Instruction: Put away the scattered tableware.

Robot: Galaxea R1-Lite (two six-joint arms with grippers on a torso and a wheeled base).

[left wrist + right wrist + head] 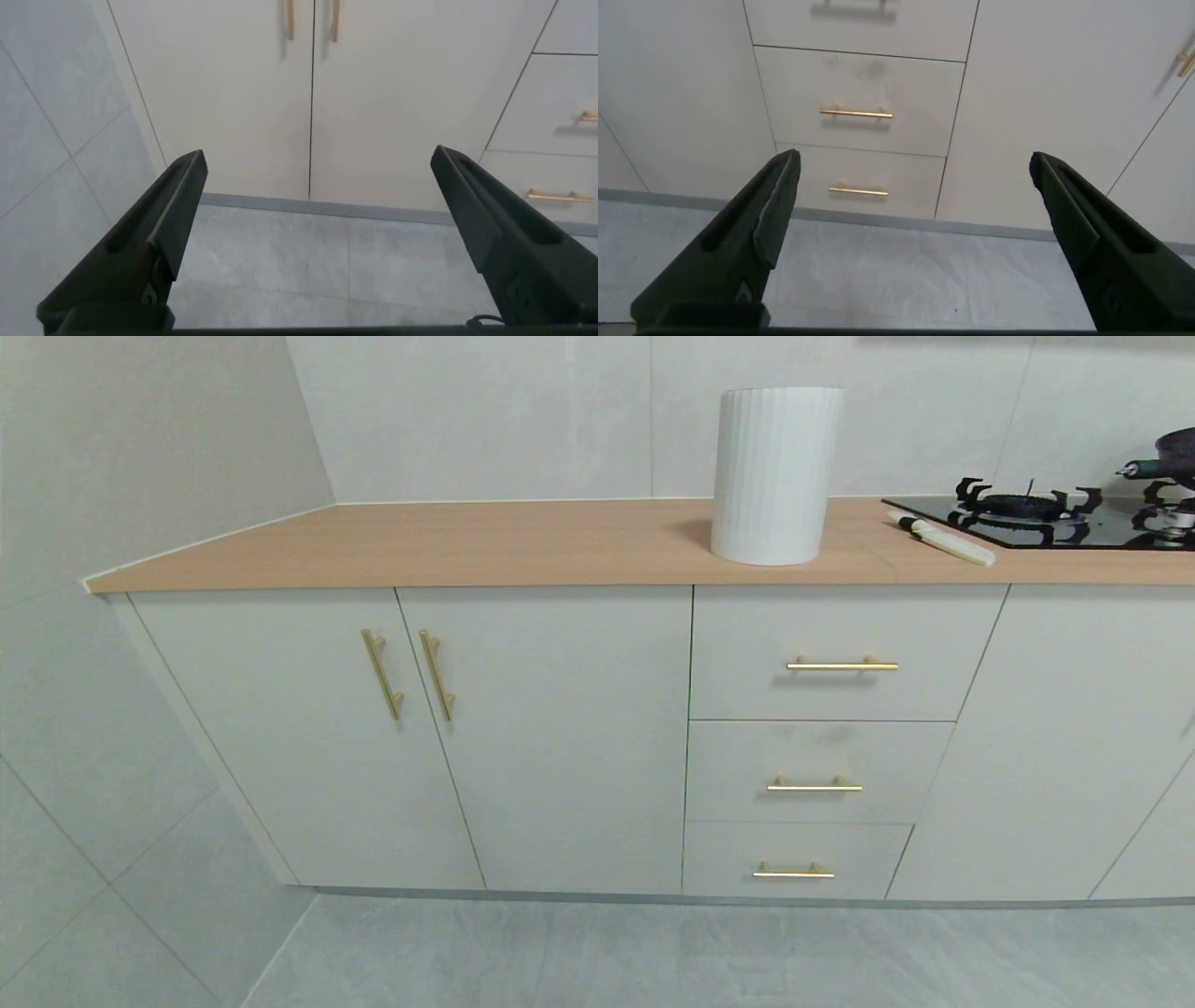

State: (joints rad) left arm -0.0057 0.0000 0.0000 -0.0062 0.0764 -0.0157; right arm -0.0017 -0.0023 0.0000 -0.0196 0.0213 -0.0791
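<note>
A knife [939, 539] with a cream blade and a dark-banded handle lies on the wooden countertop [485, 546], beside the hob. A tall white ribbed cylinder container [773, 474] stands on the counter to the left of it. My left gripper [318, 168] is open and empty, held low over the grey floor in front of the double cabinet doors [311, 84]. Low before the stack of drawers [859, 103], my right gripper [913, 168] is open too, with nothing between its fingers.
A black gas hob [1046, 513] with a pan [1172, 453] sits at the counter's right end. Below are two cabinet doors with gold handles [411, 672] and three drawers [822, 737] with gold bar handles. Tiled walls close the left corner.
</note>
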